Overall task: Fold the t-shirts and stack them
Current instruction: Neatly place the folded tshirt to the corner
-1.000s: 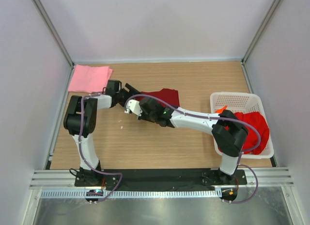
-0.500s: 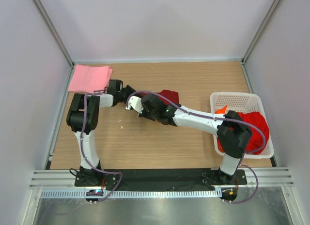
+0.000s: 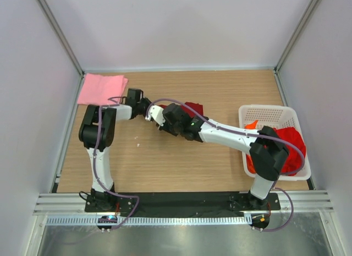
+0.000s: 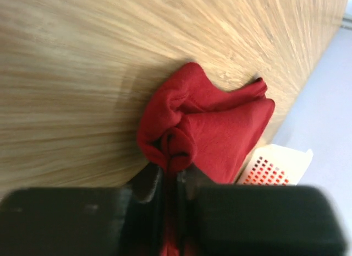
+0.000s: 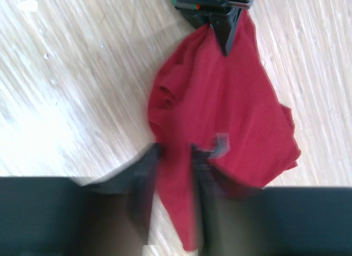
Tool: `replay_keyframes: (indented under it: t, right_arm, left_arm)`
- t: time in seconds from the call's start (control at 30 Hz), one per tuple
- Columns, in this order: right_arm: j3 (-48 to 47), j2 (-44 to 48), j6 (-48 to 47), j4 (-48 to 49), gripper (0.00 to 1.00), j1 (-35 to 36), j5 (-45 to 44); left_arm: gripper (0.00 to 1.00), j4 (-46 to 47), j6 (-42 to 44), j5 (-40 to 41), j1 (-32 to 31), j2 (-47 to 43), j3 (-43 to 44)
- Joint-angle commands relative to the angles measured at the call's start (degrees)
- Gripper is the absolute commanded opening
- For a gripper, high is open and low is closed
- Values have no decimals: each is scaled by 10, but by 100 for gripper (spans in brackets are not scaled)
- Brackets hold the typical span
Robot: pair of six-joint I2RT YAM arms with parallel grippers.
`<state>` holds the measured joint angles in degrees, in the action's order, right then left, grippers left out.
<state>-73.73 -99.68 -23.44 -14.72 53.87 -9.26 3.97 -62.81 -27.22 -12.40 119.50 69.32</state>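
The dark red t-shirt (image 3: 192, 108) lies bunched on the wooden table, mostly under my right arm. My left gripper (image 3: 147, 108) is shut on a gathered fold at its left edge; in the left wrist view the fingers (image 4: 176, 176) pinch the cloth (image 4: 220, 129) tight. My right gripper (image 3: 160, 115) sits just beside it. In the right wrist view, blurred, its jaws (image 5: 173, 157) stand apart with a strip of the shirt (image 5: 220, 102) loose between them, and the left gripper's tip (image 5: 217, 30) shows at the top. A folded light pink t-shirt (image 3: 102, 88) lies at the far left.
A white slotted basket (image 3: 269, 110) stands at the right edge, holding a bright red t-shirt (image 3: 289, 143) and a bit of orange cloth (image 3: 251, 124). Grey walls close in the table on three sides. The two arms nearly touch at mid-table.
My left gripper has shut on the dark red shirt's edge. My right gripper, shut on the cloth before, has opened its jaws.
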Motion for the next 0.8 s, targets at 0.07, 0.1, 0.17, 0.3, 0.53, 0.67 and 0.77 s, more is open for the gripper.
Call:
replay_keyframes:
  t: [0.07, 0.1, 0.17, 0.3, 0.53, 0.67, 0.77]
  right_arm:
    - [-39, 33, 73, -32, 67, 1, -23]
    - [-56, 33, 88, -61, 80, 1, -37]
    - [-76, 35, 137, -101, 87, -1, -79]
    - [-113, 70, 214, -237, 93, -5, -113]
    - [-19, 200, 297, -306, 95, -10, -114]
    - [71, 278, 331, -274, 95, -10, -92]
    - [115, 308, 343, -262, 95, -10, -74]
  left_arm:
    - [0, -22, 54, 51, -2, -3, 37]
    - [0, -33, 73, 52, -2, -6, 54]
    - [0, -78, 101, 59, -2, -16, 75]
    - [0, -196, 197, 98, -1, -37, 138]
    - [0, -463, 381, 312, -1, -67, 308]
    - [0, -523, 448, 400, -1, -80, 360]
    - [0, -541, 499, 466, 0, -82, 403]
